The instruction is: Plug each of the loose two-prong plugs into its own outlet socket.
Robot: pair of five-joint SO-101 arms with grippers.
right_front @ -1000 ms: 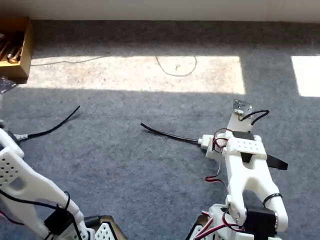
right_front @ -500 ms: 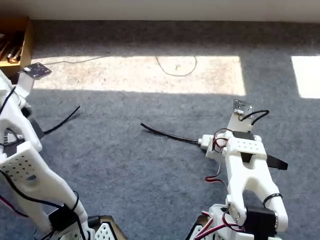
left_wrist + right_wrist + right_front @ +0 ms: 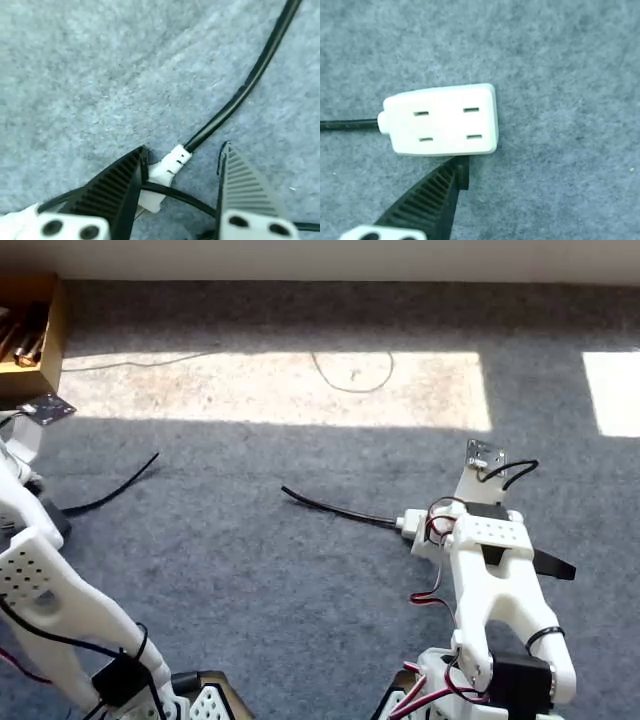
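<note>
Straddling plug, left arm

Left gripper (image 3: 184, 150) jaws half open, either side of white plug (image 3: 167, 167) on black cord (image 3: 250, 75), lying on grey carpet (image 3: 75, 75). Right gripper (image 3: 461, 172) jaws: cannot tell; just beside white two-socket outlet block (image 3: 442, 119).

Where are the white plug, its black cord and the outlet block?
white plug (image 3: 167, 167), left wrist view, its body.
black cord (image 3: 250, 80), left wrist view, middle stretch.
outlet block (image 3: 442, 120), right wrist view, face between sockets.

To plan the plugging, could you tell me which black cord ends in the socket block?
The middle cord: it runs to the white socket block. The left-hand cord ends in a small plug instead.
</note>
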